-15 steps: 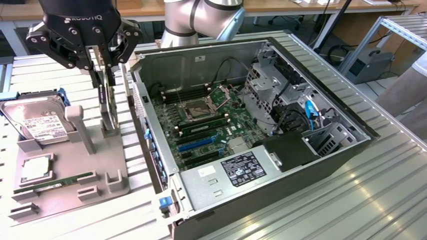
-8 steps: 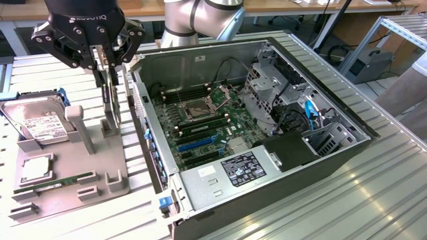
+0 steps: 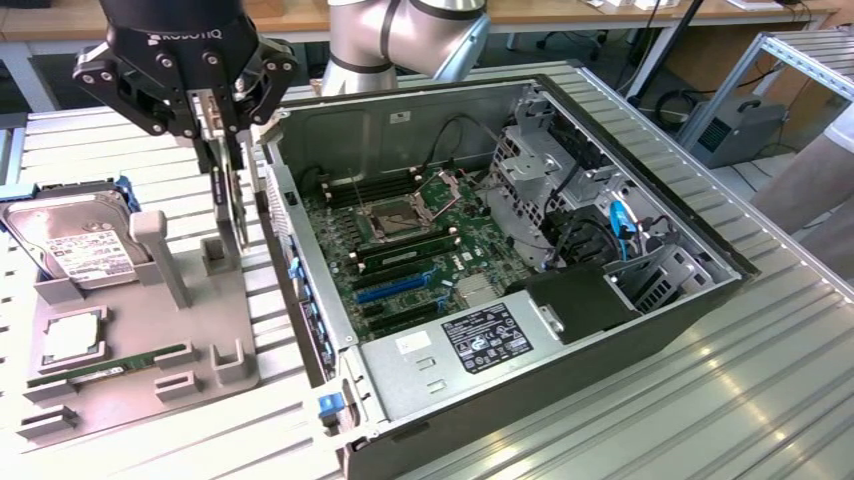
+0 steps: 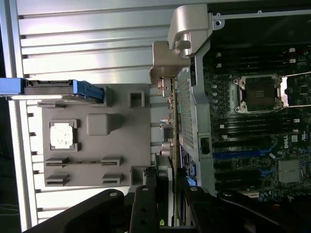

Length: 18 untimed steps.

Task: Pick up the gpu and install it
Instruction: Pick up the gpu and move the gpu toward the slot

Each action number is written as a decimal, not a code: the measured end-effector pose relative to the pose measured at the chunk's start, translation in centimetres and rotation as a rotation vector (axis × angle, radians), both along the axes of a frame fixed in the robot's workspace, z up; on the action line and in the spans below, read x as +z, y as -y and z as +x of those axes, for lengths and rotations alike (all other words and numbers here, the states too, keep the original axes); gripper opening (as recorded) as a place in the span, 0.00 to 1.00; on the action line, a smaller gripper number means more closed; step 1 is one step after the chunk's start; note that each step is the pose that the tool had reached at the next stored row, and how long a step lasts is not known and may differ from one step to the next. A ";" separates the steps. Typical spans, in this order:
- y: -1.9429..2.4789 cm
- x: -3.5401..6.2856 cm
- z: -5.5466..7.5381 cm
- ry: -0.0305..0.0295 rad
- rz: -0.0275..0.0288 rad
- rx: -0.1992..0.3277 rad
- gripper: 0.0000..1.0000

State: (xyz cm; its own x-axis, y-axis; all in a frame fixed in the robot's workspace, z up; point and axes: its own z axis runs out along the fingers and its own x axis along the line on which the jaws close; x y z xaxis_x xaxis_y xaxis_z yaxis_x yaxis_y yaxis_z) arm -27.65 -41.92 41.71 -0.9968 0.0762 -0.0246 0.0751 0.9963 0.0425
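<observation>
The gripper (image 3: 220, 135) hangs over the grey holder tray (image 3: 134, 350), just beside the outer side wall of the open computer case (image 3: 287, 220), with its fingers (image 4: 145, 208) clamped on the gpu (image 3: 234, 200), one on each flat face. The card hangs straight down from the fingers, its long axis close to level, and it shows edge-on as a thin strip. Whether its lower edge is clear of the holder's posts I cannot tell. In the wrist view the gpu (image 4: 171, 126) runs away from the gripper (image 4: 167, 199) alongside the case wall, close to it but outside the case. The blue slots (image 3: 394, 285) on the motherboard (image 3: 400, 250) lie towards the exterior view's right of the card, past that wall and down inside the case. They seem to run away from the wall, while the card's faces look parallel to it, so I judge that the card lies crosswise to the slots as it hangs now. A hard drive (image 3: 74, 245) and a memory stick (image 3: 114, 367) sit on the tray, apart from the gripper
</observation>
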 end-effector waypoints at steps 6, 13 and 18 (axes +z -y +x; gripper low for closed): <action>0.00 0.00 0.4 0.0000 0.0000 0.000 0.27; 0.00 0.00 0.9 0.0000 0.0000 0.000 0.27; 0.00 0.00 1.2 -0.0001 -0.0001 0.000 0.27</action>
State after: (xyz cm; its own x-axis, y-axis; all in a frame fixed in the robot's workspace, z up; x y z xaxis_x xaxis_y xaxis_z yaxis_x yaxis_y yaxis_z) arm -26.41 -41.92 41.72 -0.9968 0.0761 -0.0245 0.0750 0.9963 0.0424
